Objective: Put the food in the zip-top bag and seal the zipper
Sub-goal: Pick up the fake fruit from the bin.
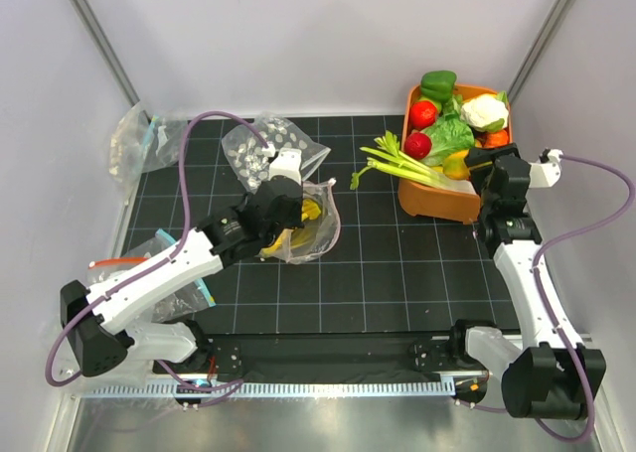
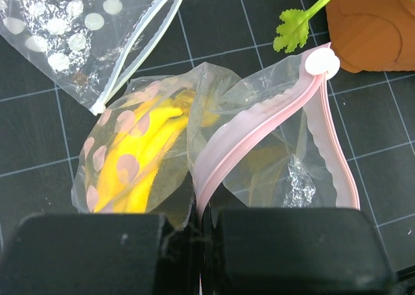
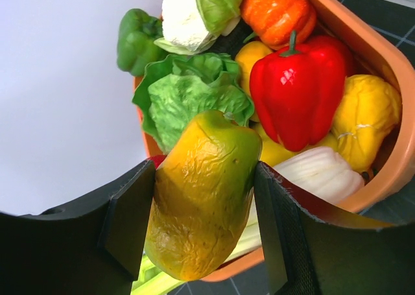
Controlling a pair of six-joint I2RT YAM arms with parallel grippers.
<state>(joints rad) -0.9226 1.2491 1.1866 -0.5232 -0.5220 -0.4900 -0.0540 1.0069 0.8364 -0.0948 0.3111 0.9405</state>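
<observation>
Near the table's [image 1: 397,273] middle, left pincer [image 2: 198,222] pinches the bag [image 2: 266,159] holding a banana [image 2: 139,155]; right pincer [image 3: 204,212] grips yellowish fruit [image 3: 207,168] by the far-right-corner basket [image 3: 392,110].

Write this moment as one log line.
left fingers: pinching zip-top bag rim, banana inside | right fingers: gripping yellow-green fruit at basket | zipper: open

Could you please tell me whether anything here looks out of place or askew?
The celery sticks out sideways over the orange basket's rim, its leafy end above the black mat instead of inside.
</observation>
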